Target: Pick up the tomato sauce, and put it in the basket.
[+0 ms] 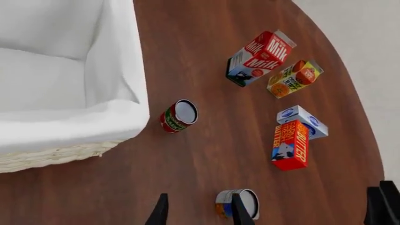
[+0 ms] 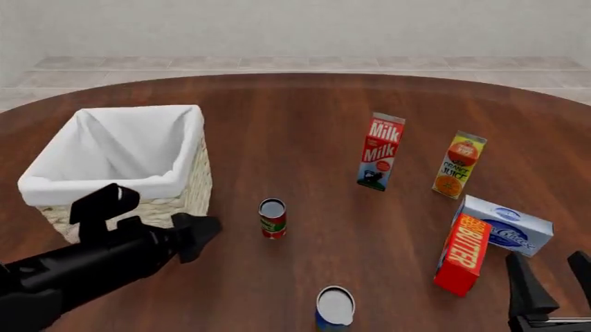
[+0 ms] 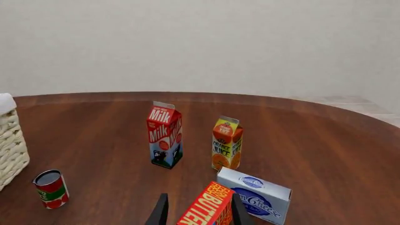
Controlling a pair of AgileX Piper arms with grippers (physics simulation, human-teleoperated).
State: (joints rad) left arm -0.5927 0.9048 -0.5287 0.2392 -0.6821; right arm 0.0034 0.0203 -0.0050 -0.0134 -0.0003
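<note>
The sauce can (image 2: 273, 218) stands upright on the worktop (image 2: 305, 124), just beside the basket (image 2: 120, 181), on its right. The left gripper (image 2: 205, 232) hangs near the can with its fingers spread, holding nothing. The right gripper (image 2: 549, 283) is also released, near the butter box (image 2: 461, 254).

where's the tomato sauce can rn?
In the front view the tomato sauce stands upright on the table near centre, just right of the basket, with the blue-labelled can nearer the arms.
</note>
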